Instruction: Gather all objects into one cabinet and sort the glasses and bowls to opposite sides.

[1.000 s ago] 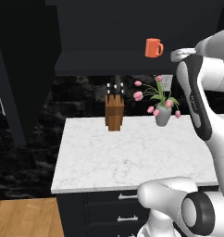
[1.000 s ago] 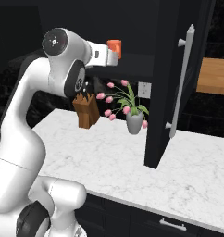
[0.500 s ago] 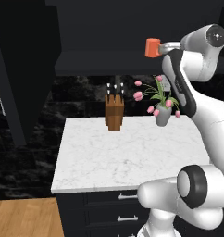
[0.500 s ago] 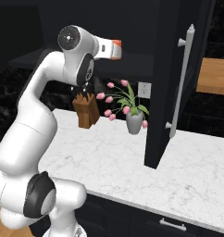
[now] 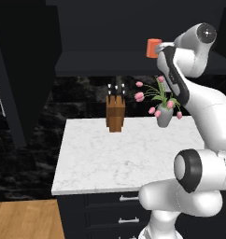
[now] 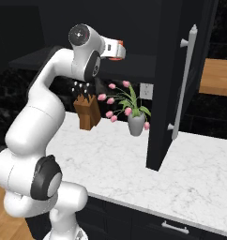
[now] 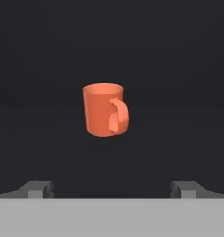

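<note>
Lining up on the orange handled mug [image 7: 104,115], apparently the approach step before a grasp, with gathering and sorting not yet done for this piece. Gripper [image 7: 112,189] spread wide and empty, dark fingertips [image 7: 37,189] low in the hand view, mug centred between them but well ahead, no contact. Mug upright on the shelf board of the charcoal cabinet [image 5: 101,65], handle turned toward the camera and a bit right; also seen as an orange block [image 5: 153,47] beside the wrist in the left base view and partly behind the hand [image 6: 116,49] in the right base view. Next move, by judgement: straight advance until the body sits between the fingers, handle kept out of the pinch, then closing. Below on the marble counter [image 5: 119,158]: knife block [image 5: 115,113] and a vase of pink tulips [image 5: 163,114], both off-task. Open cabinet door with long pale handle [image 6: 183,89] at right. Hard to read: cabinet interior near black, shelf edge barely visible in the hand view, depth to the mug unclear. Bowl, salmon cup, red mug not made out.
</note>
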